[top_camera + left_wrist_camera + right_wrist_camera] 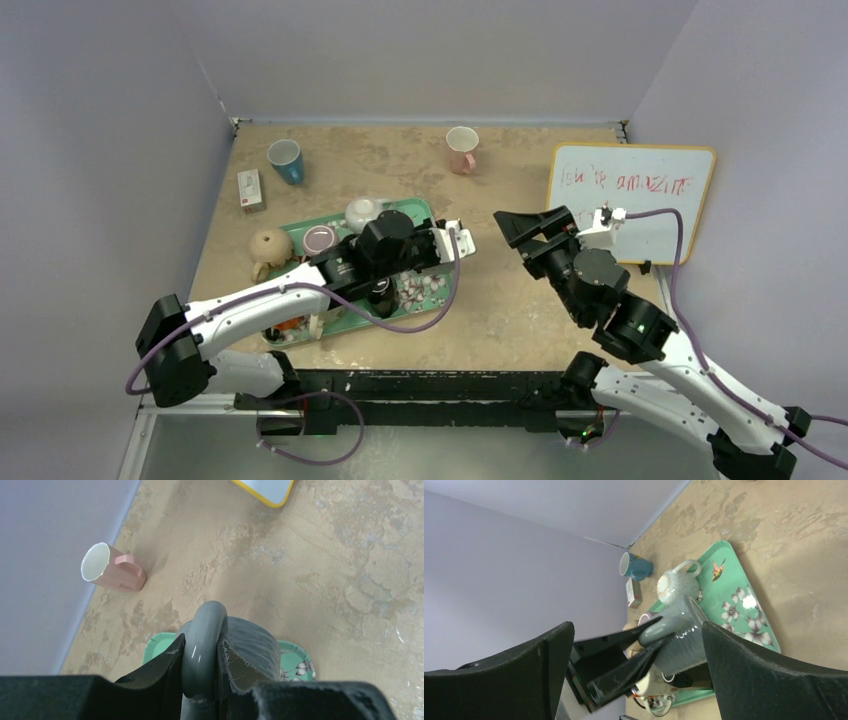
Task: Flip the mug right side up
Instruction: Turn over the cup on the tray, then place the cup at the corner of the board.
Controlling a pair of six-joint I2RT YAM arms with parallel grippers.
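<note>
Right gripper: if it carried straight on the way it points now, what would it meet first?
Most likely the grey mug, which the left gripper clamps by its handle over the green tray. In the wrist view it sits between the open right gripper's fingers, nearer the right-hand one, though depth is hard to judge.

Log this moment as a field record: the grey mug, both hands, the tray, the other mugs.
grey mug: held by its handle, over the green tray
left hand: shut on the handle
right hand: open, apart from the grey mug
other mugs: pink mug and blue mug, far back, mouths up
task: cannot tell whether the grey mug is upright yet
</note>
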